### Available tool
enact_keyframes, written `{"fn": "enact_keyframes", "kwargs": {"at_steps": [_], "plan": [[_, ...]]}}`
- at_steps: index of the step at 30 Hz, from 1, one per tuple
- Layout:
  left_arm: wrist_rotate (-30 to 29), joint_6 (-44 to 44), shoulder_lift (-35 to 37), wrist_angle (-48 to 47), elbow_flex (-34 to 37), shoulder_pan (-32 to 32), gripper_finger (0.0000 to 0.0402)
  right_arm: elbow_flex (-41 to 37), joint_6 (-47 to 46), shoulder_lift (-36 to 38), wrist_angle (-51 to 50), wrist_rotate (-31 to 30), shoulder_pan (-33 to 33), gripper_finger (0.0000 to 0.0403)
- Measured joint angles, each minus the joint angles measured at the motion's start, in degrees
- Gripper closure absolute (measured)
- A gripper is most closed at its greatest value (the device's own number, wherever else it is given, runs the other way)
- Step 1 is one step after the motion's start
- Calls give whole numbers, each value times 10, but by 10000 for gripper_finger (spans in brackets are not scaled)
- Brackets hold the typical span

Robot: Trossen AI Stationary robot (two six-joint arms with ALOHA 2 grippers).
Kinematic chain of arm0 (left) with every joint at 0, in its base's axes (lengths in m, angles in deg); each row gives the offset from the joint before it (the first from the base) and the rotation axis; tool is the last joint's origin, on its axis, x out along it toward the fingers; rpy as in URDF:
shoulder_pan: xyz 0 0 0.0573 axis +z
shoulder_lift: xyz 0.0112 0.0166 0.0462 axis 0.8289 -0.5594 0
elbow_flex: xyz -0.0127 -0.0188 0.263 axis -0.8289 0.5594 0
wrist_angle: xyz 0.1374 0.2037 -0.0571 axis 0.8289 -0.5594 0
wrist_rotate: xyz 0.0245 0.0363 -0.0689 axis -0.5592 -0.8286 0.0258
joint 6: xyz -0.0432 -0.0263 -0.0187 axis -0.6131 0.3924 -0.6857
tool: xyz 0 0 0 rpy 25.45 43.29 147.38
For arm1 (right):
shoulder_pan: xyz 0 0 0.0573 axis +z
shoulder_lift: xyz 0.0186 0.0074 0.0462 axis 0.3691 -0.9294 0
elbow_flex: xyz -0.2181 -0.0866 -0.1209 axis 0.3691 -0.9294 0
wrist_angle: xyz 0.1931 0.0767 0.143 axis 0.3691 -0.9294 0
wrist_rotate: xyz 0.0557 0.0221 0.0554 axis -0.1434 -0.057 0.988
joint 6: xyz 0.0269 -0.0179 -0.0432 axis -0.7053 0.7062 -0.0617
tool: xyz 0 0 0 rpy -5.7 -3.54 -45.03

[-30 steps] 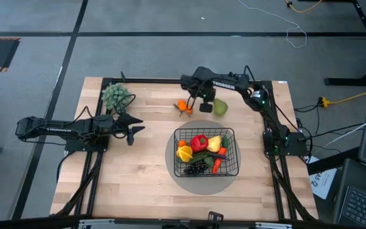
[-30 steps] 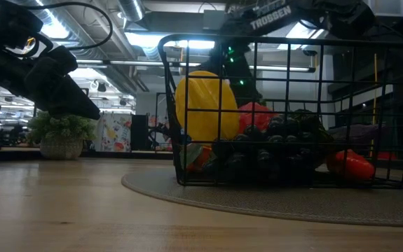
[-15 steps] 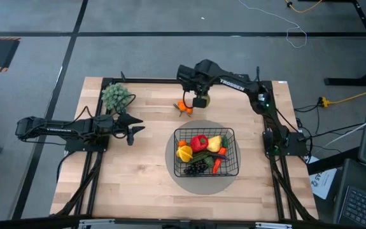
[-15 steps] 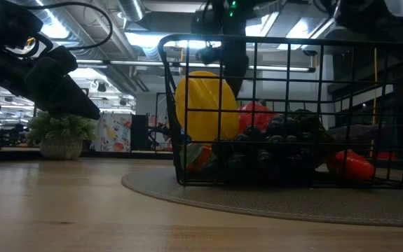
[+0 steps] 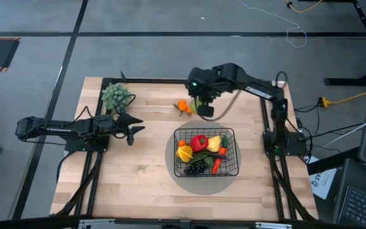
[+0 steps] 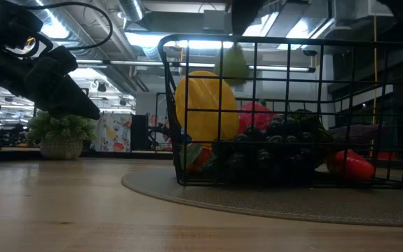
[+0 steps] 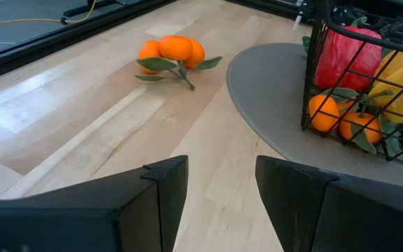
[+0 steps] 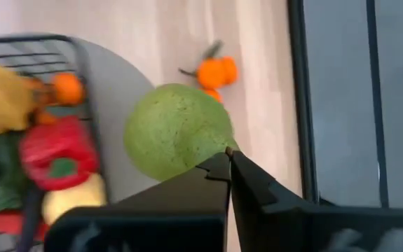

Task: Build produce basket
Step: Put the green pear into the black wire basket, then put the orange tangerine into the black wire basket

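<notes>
My right gripper (image 5: 205, 108) hovers near the table's far edge, just beyond the basket, shut on the green fruit (image 8: 176, 129). In the low view that green fruit (image 6: 234, 64) hangs at the height of the basket's rim. The black wire basket (image 5: 228, 166) stands on a grey round disc (image 5: 170, 156) and holds a red pepper, yellow fruits, oranges, dark grapes and more. An orange cluster (image 5: 183, 107) lies on the wood left of my right gripper. My left gripper (image 5: 132, 130) waits open at the table's left, level above the wood. My right gripper pinches the green fruit at a small spot on its edge (image 8: 214, 150), between the tips of its two fingers (image 8: 257, 189). The fingers come from above. The fruit hangs below them, lifted clear of the table.
A small potted plant (image 5: 116, 97) stands at the far left corner, behind my left arm. The orange cluster (image 7: 172, 50) lies on bare wood between the two grippers. The table's near part and left half are bare wood.
My right gripper stood low, already shut on the green fruit, then rose. The fruit has come off the table and now hangs at the height of the basket's rim. The right arm's elbow has swung toward the table's right.
</notes>
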Motion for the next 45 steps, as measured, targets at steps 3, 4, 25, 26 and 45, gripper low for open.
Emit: {"fn": "enact_keyframes", "kwargs": {"at_steps": [3,4,25,26,45], "plan": [[0,0,0,0,0,0,245,0,0,28,0,1,32,403],[0,0,0,0,0,0,245,0,0,38,0,1,42,403],[0,0,0,0,0,0,245,0,-108,121,1,34,159,403],[0,1,0,0,0,0,245,0,-101,123,0,40,161,402],[0,1,0,0,0,0,245,0,-104,132,1,44,165,268]]}}
